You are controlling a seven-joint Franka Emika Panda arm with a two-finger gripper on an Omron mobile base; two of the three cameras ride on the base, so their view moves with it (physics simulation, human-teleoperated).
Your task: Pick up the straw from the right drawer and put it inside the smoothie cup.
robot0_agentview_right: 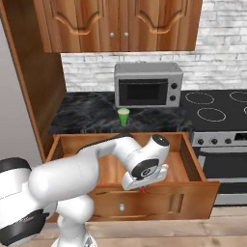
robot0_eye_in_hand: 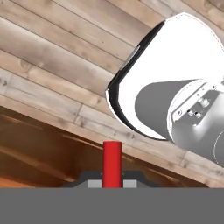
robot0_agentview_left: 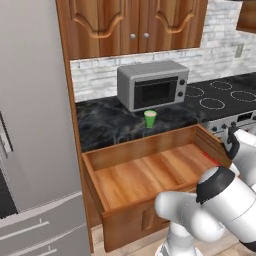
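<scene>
Gripper: the two-finger dark-tipped gripper is clamped tight on the thin red straw, which stands up between the tips in the hand view.
Straw: in the right base view a sliver of red pokes out below the hand, just in front of the drawer's front panel, so it looks lifted clear of the drawer floor.
Drawer: the wide, shallow orange-brown wooden drawer stands pulled open beneath the counter.
Cup: the small bright green tapered cup waits upright on the dark marbled counter, just in front of the grey microwave, well apart from the hand.
Progress: pick-up looks done; the carry up to the cup and the drop-in are left.
</scene>
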